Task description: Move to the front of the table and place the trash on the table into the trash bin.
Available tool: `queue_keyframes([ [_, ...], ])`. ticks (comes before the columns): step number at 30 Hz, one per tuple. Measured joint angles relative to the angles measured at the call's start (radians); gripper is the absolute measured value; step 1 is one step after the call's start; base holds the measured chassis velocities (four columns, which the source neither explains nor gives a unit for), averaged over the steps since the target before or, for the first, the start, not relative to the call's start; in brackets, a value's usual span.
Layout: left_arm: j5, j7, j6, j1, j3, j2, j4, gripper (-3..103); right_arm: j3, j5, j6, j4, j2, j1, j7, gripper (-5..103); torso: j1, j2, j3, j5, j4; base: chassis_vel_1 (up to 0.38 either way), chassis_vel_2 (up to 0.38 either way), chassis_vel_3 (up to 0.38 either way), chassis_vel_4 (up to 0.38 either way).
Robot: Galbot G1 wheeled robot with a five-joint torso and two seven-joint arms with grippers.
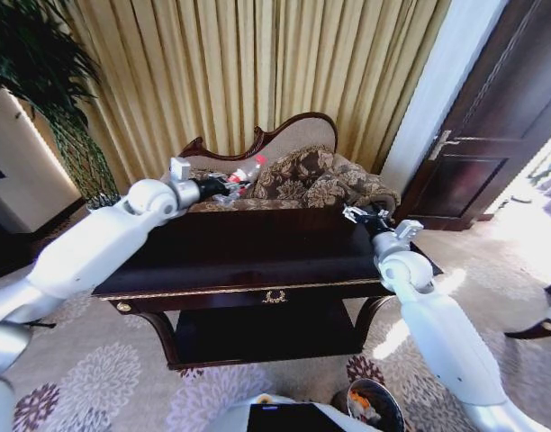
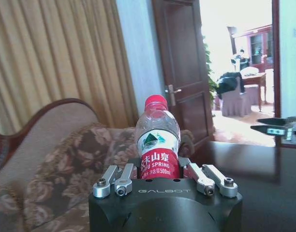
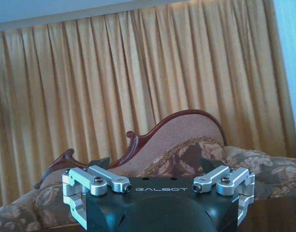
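Left tool [image 2: 160,181] grips bottle [image 2: 157,137].

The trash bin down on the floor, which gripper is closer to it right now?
Right. The right gripper hovers open over the table's right end, on the side of the trash bin. The left gripper holds the bottle at the back left, farther away.

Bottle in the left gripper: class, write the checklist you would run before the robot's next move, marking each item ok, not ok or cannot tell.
1. Left gripper shut on the bottle: ok.
2. Bottle upright with its cap on: ok.
3. Bottle lifted off the table: cannot tell.
4. Right gripper open, holding nothing, above the table's right end: ok.
5. Bin on the floor by the robot's right side, with scraps already inside: ok.
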State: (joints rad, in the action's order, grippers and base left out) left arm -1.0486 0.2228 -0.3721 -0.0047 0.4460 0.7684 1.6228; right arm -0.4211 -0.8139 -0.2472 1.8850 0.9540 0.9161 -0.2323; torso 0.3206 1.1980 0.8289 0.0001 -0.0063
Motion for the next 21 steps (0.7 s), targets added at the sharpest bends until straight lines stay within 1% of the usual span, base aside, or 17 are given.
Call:
queue_keyframes([
  [1, -0.002, -0.005, -0.001, -0.004, 0.012, 0.015, -0.003, 36, 0.008, -0.005, -0.003, -0.001, 0.002, -0.007, 0.000, 100, 0.000, 0.000, 0.000, 0.0001, -0.0001, 0.000, 0.000, 0.000, 0.000],
  [2, -0.002, -0.005, -0.001, -0.004, 0.012, 0.015, -0.003, 36, 0.008, -0.005, -0.003, -0.001, 0.002, -0.007, 0.000, 100, 0.000, 0.000, 0.000, 0.0001, -0.0001, 0.000, 0.000, 0.000, 0.000],
  [3, -0.002, -0.010, -0.003, -0.006, 0.021, 0.035, -0.009, 36, 0.012, -0.017, -0.006, -0.003, 0.002, -0.015, -0.002, 100, 0.000, 0.000, 0.000, 0.0001, -0.0002, 0.000, 0.000, 0.000, 0.000],
  [6, 0.000, -0.015, -0.003, 0.003, 0.022, 0.053, -0.012, 36, 0.009, -0.043, -0.007, -0.004, -0.003, -0.019, 0.002, 100, 0.000, 0.000, 0.000, 0.0002, -0.0003, 0.000, 0.000, 0.000, 0.000],
  [9, 0.002, -0.019, -0.003, 0.018, 0.015, 0.059, -0.011, 36, 0.001, -0.064, -0.007, -0.003, -0.009, -0.020, 0.008, 100, 0.000, 0.000, 0.000, -0.0001, -0.0003, 0.000, 0.000, 0.000, 0.000],
  [10, 0.006, -0.023, -0.003, 0.040, 0.001, 0.061, -0.005, 36, -0.007, -0.073, -0.007, -0.003, -0.015, -0.023, 0.014, 100, 0.000, 0.000, 0.000, 0.0000, -0.0004, 0.000, 0.000, 0.000, 0.000],
  [12, 0.030, -0.027, -0.001, 0.078, -0.023, 0.061, 0.005, 36, -0.011, -0.087, -0.007, -0.004, -0.022, -0.028, 0.019, 100, 0.000, 0.000, 0.000, -0.0001, -0.0002, 0.000, 0.000, 0.000, 0.000],
  [13, 0.030, -0.027, -0.001, 0.078, -0.023, 0.061, 0.005, 36, -0.011, -0.087, -0.007, -0.004, -0.022, -0.028, 0.019, 100, 0.000, 0.000, 0.000, -0.0001, -0.0002, 0.000, 0.000, 0.000, 0.000],
  [15, 0.086, -0.027, 0.007, 0.113, -0.038, 0.059, 0.015, 36, -0.011, -0.125, -0.012, 0.006, -0.034, -0.031, 0.021, 100, 0.000, 0.000, 0.000, -0.0002, 0.0000, 0.000, 0.000, 0.000, 0.000],
  [16, 0.086, -0.027, 0.007, 0.113, -0.038, 0.059, 0.015, 36, -0.011, -0.125, -0.012, 0.006, -0.034, -0.031, 0.021, 100, 0.000, 0.000, 0.000, -0.0002, 0.0000, 0.000, 0.000, 0.000, 0.000],
  [17, 0.123, -0.024, 0.018, 0.124, -0.040, 0.058, 0.019, 36, -0.009, -0.151, -0.019, 0.019, -0.040, -0.030, 0.021, 100, 0.000, 0.000, 0.000, -0.0003, -0.0001, 0.000, 0.000, 0.000, 0.000],
  [19, 0.166, -0.018, 0.027, 0.132, -0.041, 0.056, 0.030, 36, -0.003, -0.190, -0.034, 0.045, -0.046, -0.024, 0.018, 100, 0.000, 0.000, 0.000, -0.0002, -0.0001, 0.000, 0.000, 0.000, 0.000],
  [20, 0.166, -0.018, 0.027, 0.132, -0.041, 0.056, 0.030, 36, -0.003, -0.190, -0.034, 0.045, -0.046, -0.024, 0.018, 100, 0.000, 0.000, 0.000, -0.0002, -0.0001, 0.000, 0.000, 0.000, 0.000],
  [21, 0.182, -0.017, 0.031, 0.134, -0.041, 0.055, 0.033, 36, -0.001, -0.210, -0.041, 0.057, -0.049, -0.021, 0.015, 100, 0.000, 0.000, 0.000, -0.0001, -0.0003, 0.000, 0.000, 0.000, 0.000],
])
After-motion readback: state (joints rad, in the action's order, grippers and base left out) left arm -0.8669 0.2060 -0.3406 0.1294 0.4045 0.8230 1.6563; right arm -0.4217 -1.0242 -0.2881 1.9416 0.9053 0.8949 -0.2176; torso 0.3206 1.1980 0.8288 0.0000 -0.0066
